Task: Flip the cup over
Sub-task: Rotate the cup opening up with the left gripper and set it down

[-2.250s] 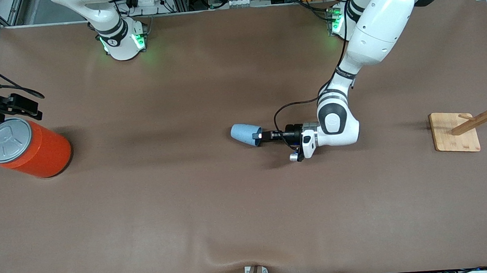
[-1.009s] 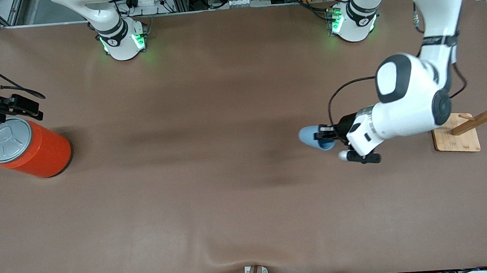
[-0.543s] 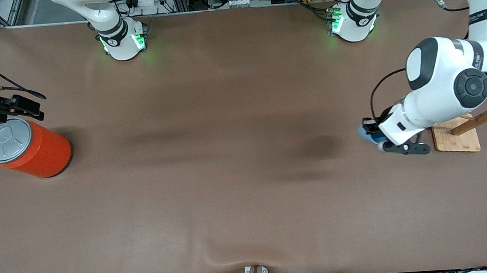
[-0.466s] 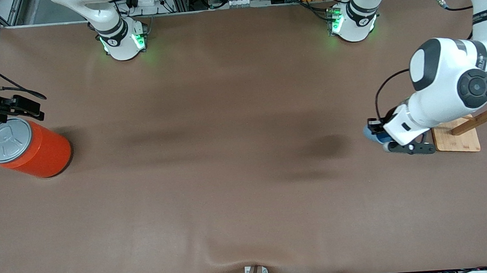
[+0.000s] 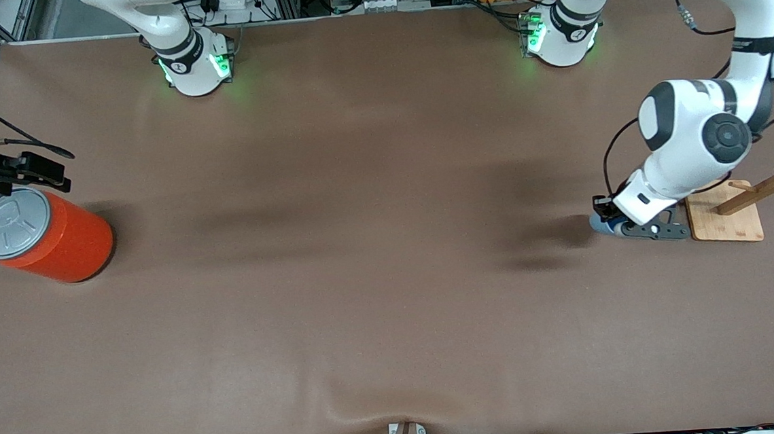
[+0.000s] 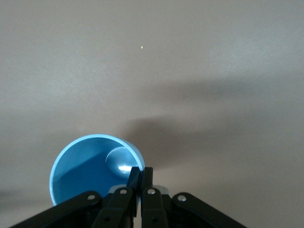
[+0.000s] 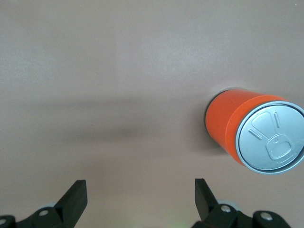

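The small light blue tapered matte cup [image 6: 95, 167] is pinched by its rim wall in the closed left gripper [image 6: 141, 172], low over the brown table [image 5: 365, 300], beside the wooden rack base [image 5: 724, 210]. The right gripper [image 7: 140, 192] is held wide open and empty, waiting near the large orange can [image 7: 247, 135]. A slip is judged possible: only a thin rim is clamped.

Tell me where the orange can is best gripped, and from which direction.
Probably across its round side wall, with a wider gripper: the orange can stands upright on the table, lid up, so a level approach from the side suits it. The right gripper, open beside and above it, looks too narrow.
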Controlling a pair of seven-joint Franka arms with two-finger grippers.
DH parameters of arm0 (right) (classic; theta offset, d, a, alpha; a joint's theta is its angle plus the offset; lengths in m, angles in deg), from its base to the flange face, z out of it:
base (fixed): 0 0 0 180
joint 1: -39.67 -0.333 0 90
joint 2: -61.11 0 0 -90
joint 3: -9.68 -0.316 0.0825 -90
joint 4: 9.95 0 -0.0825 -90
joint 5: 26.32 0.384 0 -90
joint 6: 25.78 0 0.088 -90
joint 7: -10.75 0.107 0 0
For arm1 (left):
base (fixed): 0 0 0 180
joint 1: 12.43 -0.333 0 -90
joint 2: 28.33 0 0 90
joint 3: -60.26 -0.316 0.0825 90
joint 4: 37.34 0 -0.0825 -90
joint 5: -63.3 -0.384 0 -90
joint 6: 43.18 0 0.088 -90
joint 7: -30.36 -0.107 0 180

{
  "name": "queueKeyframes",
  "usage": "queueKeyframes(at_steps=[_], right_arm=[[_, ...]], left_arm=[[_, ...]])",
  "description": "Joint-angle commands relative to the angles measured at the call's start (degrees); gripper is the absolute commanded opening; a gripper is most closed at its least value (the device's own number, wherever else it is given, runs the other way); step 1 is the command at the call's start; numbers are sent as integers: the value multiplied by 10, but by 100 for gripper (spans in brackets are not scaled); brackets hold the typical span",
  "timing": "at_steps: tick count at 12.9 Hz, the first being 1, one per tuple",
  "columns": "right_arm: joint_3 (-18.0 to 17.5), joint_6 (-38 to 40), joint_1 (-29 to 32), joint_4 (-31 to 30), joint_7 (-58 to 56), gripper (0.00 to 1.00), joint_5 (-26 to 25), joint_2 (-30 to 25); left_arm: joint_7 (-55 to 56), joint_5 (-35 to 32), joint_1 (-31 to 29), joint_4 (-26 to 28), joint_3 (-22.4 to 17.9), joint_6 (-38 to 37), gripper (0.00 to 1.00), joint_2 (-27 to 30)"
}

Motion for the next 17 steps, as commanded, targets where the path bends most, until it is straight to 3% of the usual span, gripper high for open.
queueKeyframes(at_steps=[1,2,3,4,5,11,12,15,17], right_arm=[[2,-4,-2,-3,8,100,7,-4],[2,-4,-2,-3,8,100,7,-4],[2,-4,-2,-3,8,100,7,-4],[2,-4,-2,-3,8,100,7,-4],[2,-5,-2,-3,8,100,7,-4],[2,-5,-3,-4,8,100,7,-4],[2,-5,-3,-4,7,100,7,-4],[2,-7,-3,-3,6,100,7,-4],[2,-6,-3,-3,6,100,7,-4]], left_arm=[[7,-12,-3,37,10,42,0,19],[13,-12,0,33,13,52,0,13],[38,-12,10,30,17,53,6,10],[67,-12,21,29,17,53,45,7],[70,-12,23,29,17,52,99,7],[73,-12,17,13,17,23,100,13],[72,-12,17,-11,17,-19,100,16],[72,-12,22,-149,17,-193,100,8],[71,-12,26,-213,16,-247,100,4]])
